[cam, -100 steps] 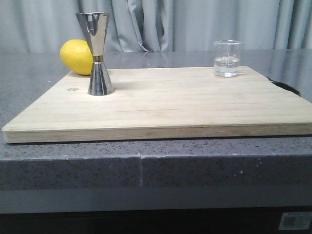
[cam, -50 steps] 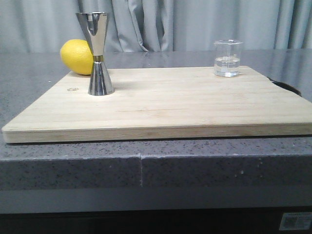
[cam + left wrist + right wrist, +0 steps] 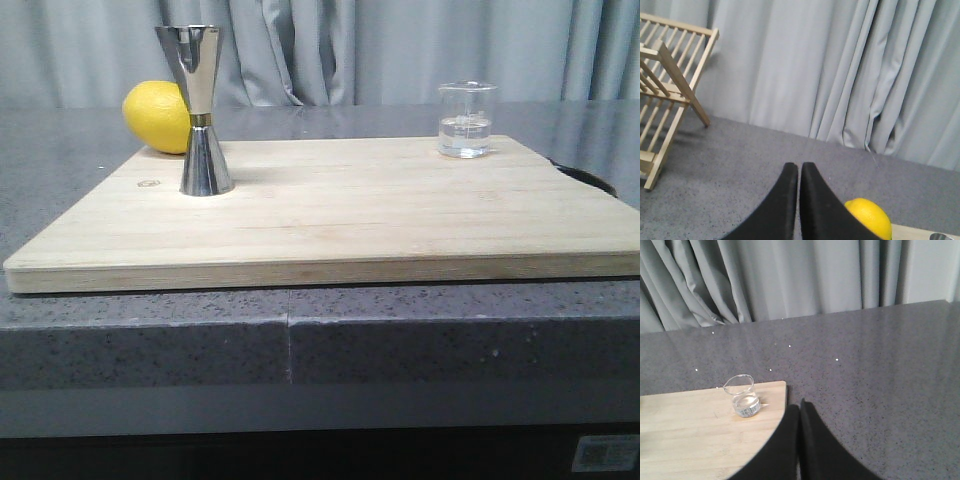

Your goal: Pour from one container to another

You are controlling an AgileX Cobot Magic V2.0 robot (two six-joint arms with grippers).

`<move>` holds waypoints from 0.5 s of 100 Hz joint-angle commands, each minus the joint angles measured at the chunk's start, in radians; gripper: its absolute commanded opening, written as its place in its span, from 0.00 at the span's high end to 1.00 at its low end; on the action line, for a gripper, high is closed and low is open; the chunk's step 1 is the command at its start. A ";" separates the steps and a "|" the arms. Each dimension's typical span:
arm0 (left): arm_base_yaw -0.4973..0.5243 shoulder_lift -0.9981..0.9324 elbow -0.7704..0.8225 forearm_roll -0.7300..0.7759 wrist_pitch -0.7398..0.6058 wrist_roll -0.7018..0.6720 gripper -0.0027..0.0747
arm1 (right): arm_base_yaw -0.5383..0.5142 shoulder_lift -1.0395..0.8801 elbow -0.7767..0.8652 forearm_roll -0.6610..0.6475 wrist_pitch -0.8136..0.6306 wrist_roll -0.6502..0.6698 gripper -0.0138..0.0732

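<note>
A: While the front view shows no arm at all, both task items stand upright on the board (image 3: 330, 210). Positions?

B: Jigger (image 3: 201, 112) at the board's left, near the far edge. Steel, gold band at the waist, wide cup up. Beaker (image 3: 467, 120) at the far right corner, well apart from the jigger. Clear liquid fills its lower part, white marks on the glass.

A: Other items?

B: Lemon (image 3: 158, 117) just behind the jigger to its left; whether it rests on the board's far edge or on the counter (image 3: 150, 330) behind it, I cannot tell. Board lies flat on the grey speckled counter. Grey curtain (image 3: 400, 50) behind.

A: Left gripper (image 3: 799, 167)?

B: Left wrist view: black fingers (image 3: 782, 200) pressed together, only a thin seam between them, nothing held. They hang over bare counter; the lemon shows just beside them, and a sliver of jigger rim at the frame corner. A wooden rack (image 3: 665, 95) stands farther off on the counter.

A: Right gripper (image 3: 799, 407)?

B: Right wrist view: fingers (image 3: 815, 445) likewise pressed together, holding nothing. The tips sit over the counter just off the board's corner. Beaker near them, not touched, its lip pointing away from the fingers.
</note>
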 commanded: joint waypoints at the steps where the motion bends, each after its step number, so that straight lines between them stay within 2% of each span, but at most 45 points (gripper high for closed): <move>1: -0.008 0.102 -0.139 -0.020 0.074 0.037 0.99 | -0.006 0.081 -0.104 0.003 -0.015 0.000 0.92; 15: -0.008 0.251 -0.281 -0.123 0.252 0.253 0.99 | -0.006 0.191 -0.206 -0.036 0.018 0.000 0.92; 27: -0.008 0.342 -0.319 -0.271 0.276 0.404 0.99 | -0.006 0.260 -0.250 -0.068 0.016 0.000 0.92; 50: -0.008 0.470 -0.319 -0.344 0.236 0.424 0.99 | -0.006 0.330 -0.255 -0.068 0.011 0.000 0.92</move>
